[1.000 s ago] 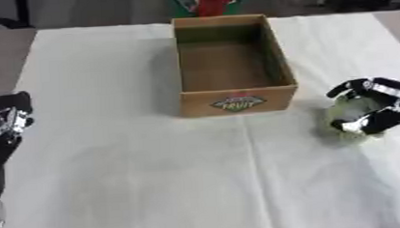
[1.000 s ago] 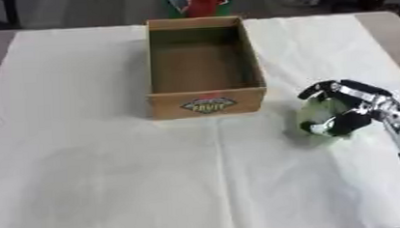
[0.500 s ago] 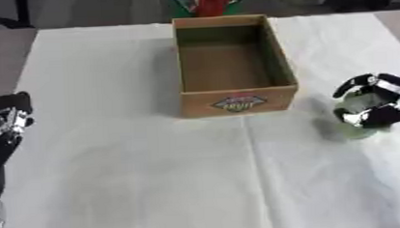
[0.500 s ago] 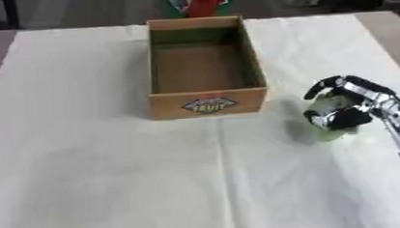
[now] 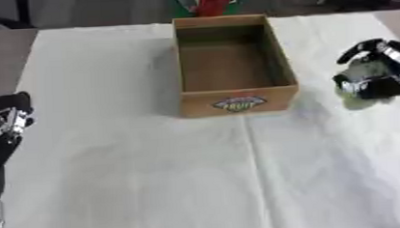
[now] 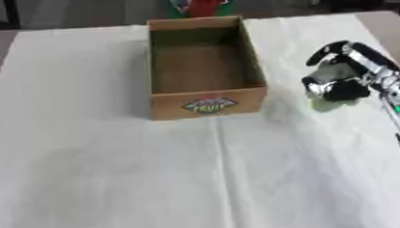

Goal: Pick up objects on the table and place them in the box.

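While its fingers curl round a pale green object (image 6: 330, 75), the right hand (image 6: 347, 75) hovers beside the box (image 6: 206, 104). Left hand (image 5: 4, 125) rests at the table's (image 5: 155, 176) edge; its fingers I cannot tell.

Black robot hand (image 6: 347, 75) with silver joints.

We see a table (image 5: 139, 186) covered by a white cloth (image 5: 109, 81) with a crease running toward us from the box's front. A cardboard box (image 5: 236, 102) stands open on the cloth, near the far edge and about midway across; its front wall bears an oval label, and its inside looks bare. At the far edge, just behind the box, a red and green thing (image 5: 207, 0) shows; we cannot make it out.
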Tool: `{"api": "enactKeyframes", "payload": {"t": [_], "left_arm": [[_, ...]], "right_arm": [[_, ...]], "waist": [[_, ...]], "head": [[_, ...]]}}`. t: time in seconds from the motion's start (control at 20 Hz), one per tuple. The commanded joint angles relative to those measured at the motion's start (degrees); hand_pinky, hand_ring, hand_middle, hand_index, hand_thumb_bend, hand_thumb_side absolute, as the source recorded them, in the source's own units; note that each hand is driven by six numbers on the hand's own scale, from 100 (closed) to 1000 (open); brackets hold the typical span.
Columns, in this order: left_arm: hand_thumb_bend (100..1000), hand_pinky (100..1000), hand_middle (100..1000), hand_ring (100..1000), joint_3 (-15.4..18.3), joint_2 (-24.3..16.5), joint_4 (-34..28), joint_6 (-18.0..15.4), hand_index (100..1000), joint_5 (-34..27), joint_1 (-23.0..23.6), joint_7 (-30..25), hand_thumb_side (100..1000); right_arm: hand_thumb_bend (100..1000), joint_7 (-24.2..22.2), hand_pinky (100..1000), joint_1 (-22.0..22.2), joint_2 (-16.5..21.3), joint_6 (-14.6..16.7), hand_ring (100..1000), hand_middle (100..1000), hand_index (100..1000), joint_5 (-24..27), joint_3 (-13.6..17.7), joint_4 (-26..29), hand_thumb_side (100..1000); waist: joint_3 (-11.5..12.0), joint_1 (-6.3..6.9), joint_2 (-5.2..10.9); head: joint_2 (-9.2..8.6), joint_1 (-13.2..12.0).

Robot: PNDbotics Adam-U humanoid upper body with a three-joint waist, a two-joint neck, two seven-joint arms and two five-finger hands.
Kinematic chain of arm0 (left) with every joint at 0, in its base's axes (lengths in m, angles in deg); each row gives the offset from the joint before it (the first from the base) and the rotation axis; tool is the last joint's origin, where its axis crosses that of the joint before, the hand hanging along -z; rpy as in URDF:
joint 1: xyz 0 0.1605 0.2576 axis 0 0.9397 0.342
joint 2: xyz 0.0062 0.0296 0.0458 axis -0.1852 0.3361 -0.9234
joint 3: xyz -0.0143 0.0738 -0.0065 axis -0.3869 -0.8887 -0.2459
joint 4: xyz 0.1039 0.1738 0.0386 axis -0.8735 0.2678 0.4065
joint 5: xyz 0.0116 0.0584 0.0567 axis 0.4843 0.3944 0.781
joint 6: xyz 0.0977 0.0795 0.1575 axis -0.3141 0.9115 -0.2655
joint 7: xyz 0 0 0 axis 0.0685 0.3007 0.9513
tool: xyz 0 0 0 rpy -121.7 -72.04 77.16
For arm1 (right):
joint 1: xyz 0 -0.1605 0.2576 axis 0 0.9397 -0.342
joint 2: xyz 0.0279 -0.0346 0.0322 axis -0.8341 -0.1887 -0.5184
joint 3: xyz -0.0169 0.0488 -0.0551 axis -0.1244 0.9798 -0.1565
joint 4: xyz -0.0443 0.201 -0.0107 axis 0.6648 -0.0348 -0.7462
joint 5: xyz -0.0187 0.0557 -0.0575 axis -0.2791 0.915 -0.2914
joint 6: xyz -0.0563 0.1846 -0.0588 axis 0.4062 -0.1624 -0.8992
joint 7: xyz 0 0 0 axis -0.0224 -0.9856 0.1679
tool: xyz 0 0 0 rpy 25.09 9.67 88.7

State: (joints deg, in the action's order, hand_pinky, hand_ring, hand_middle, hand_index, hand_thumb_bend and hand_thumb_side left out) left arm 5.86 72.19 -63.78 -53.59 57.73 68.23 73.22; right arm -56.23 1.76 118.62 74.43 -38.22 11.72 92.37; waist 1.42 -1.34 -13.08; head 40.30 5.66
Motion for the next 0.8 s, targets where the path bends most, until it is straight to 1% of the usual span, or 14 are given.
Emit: {"api": "enactKeyframes", "payload": {"t": [0.05, 0.35, 0.5, 0.65, 0.8], "left_arm": [[381, 723, 636, 688, 0.3, -0.9, -0.7, 0.0, 660, -0.1, -0.3, 0.0, 386], [382, 723, 636, 688, 0.0, -0.8, -0.7, 0.0, 660, -0.2, -0.6, -0.4, 386], [382, 723, 636, 688, -0.2, -0.8, -0.7, 0.1, 660, -0.3, -0.8, -0.6, 386], [382, 723, 636, 688, -0.5, -0.7, -0.7, 0.1, 660, -0.4, -1.1, -0.9, 385], [382, 723, 636, 688, -0.6, -0.7, -0.8, 0.1, 660, -0.4, -1.4, -1.0, 385]], "right_arm": [[274, 2.1, 269, -4.4, 0.2, -0.1, 439, 648, 664, -1.9, 0.0, -0.4, 100], [266, 4.8, 276, -16.6, -4.9, -0.2, 447, 661, 672, -5.3, -2.8, -8.0, 100], [278, 6.1, 282, -22.2, -8.2, -0.1, 454, 663, 674, -7.4, -3.9, -13.1, 100], [285, 7.5, 287, -26.4, -11.9, 0.6, 461, 672, 688, -10.7, -4.9, -18.6, 100], [285, 9.4, 297, -28.7, -14.9, 1.5, 468, 680, 695, -14.8, -5.3, -23.4, 100]], "waist": [[0.1, 0.08, 1.13], [1.3, 0.32, 1.05], [2.3, 0.33, 0.88], [3.3, 0.33, 0.71], [4.2, 0.32, 0.57]], "head": [[0.37, 0.1], [-0.01, 0.6], [-0.35, 1.1], [-0.80, 1.5], [-1.17, 1.7]]}}
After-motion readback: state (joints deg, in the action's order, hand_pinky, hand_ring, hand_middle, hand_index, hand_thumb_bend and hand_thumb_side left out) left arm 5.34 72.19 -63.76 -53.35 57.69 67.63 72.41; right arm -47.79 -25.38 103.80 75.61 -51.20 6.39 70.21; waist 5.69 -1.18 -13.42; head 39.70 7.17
